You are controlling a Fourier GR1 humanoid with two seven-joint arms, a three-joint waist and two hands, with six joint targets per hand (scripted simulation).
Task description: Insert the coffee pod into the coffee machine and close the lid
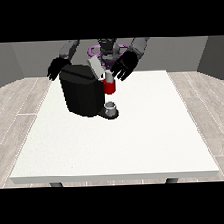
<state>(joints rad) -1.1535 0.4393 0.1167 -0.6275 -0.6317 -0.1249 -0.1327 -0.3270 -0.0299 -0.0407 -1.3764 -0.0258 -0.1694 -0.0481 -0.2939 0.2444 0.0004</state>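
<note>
A black coffee machine (pixel 81 93) stands at the table's back left, its grey lid (pixel 96 67) tilted up. At its front sits a red pod holder (pixel 109 85), and a small grey cup (pixel 111 107) rests on the machine's base below it. The hand at the view's right (pixel 124 66) hovers just right of the lid and above the pod holder, fingers spread and straight. Behind the machine's top left corner, the hand at the view's left (pixel 55 68) hangs with relaxed fingers. The light grey coffee pod stands in the pod holder.
The white table (pixel 133 140) stretches wide toward the camera and to the right of the machine. The robot's torso (pixel 108 49) stands behind the far edge.
</note>
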